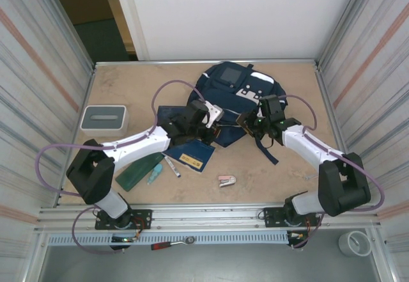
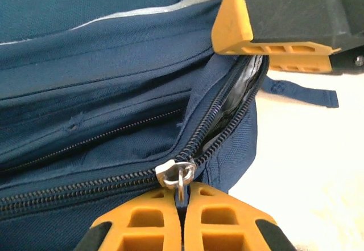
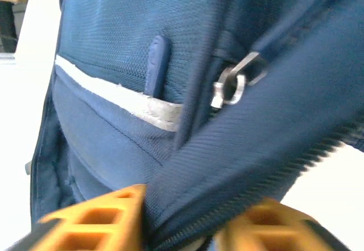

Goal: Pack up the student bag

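The left gripper [image 2: 183, 202] is pinched tight on the zipper pull [image 2: 180, 178] of the student bag [image 2: 102, 63], which lies on the counter [image 1: 128, 84] directly ahead of it. Facing it, the right gripper [image 3: 182, 228] clamps narrowly on the bag's zippered edge.

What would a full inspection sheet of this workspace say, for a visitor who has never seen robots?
Surface: bare wooden tabletop.
Job's things: student bag lying at the back centre, zip partly open, grey lining showing.
Clutter: grey-white box, dark blue booklet, green pouch, pen, small pink item.
Grippers: left pincer shut on the zip pull; right pincer closed on the bag's zip edge.
Cables: purple cables loop from both arms.
Surroundings: ribbed side walls; tape roll and screwdriver beyond the front rail.
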`<state>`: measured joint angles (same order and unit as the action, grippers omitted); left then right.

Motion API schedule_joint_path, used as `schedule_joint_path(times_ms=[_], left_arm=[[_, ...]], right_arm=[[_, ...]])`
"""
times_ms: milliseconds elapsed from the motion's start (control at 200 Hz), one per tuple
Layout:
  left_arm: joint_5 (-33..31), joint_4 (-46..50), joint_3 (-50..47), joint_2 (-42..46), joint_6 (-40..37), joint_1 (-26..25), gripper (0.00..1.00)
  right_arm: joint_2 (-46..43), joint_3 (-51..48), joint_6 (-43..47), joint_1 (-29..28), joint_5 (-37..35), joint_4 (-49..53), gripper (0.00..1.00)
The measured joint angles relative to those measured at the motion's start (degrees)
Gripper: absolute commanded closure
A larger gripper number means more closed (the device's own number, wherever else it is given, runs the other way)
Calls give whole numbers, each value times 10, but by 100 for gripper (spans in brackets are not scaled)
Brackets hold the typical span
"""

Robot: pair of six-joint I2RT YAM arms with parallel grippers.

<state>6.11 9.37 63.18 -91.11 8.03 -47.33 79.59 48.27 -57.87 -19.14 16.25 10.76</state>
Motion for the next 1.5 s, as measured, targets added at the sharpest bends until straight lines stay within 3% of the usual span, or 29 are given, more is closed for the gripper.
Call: schedule_joint_path(times_ms=[85, 240, 446, 581, 641, 776, 887, 957, 1037, 1162, 1247, 1308, 1368, 1448, 1503], left_arm=[[-3, -6, -8, 0, 0, -1, 100], [-10, -21, -38, 13, -2, 13, 100], [-1, -18, -71, 45, -2, 89, 100], [14, -19, -71, 45, -2, 93, 100], [16, -19, -69, 45, -1, 87, 100], [16, -6, -45, 42, 5, 57, 100], [16, 0, -12, 32, 11, 24, 100], [17, 3, 8, 23, 13, 5, 100], [19, 3, 22, 12, 13, -11, 100], [26, 5, 37, -10, 15, -23, 100], [29, 10, 42, -22, 15, -29, 100], [29, 12, 43, -28, 15, -34, 100], [29, 15, 43, -31, 15, -39, 100], [29, 15, 43, -31, 15, -45, 100], [28, 15, 43, -31, 15, -46, 100]], right_arm=[[1, 6, 13, 10, 3, 2, 100], [-2, 7, 51, 59, 37, 17, 100], [-4, 29, 127, 123, 106, 69, 100], [20, 66, 156, 137, 132, 96, 96], [39, 84, 167, 143, 137, 111, 88], [67, 121, 189, 164, 125, 145, 47], [45, 123, 197, 194, 90, 156, 20], [-3, 95, 188, 203, 76, 147, 6], [-85, 28, 162, 199, 82, 128, 0], [-172, -63, 112, 170, 91, 101, 1], [-177, -83, 88, 131, 75, 98, 0], [-168, -83, 82, 110, 64, 91, 7], [-150, -80, 76, 101, 56, 78, 24], [-118, -78, 71, 101, 43, 63, 57], [-96, -75, 73, 101, 39, 59, 74]])
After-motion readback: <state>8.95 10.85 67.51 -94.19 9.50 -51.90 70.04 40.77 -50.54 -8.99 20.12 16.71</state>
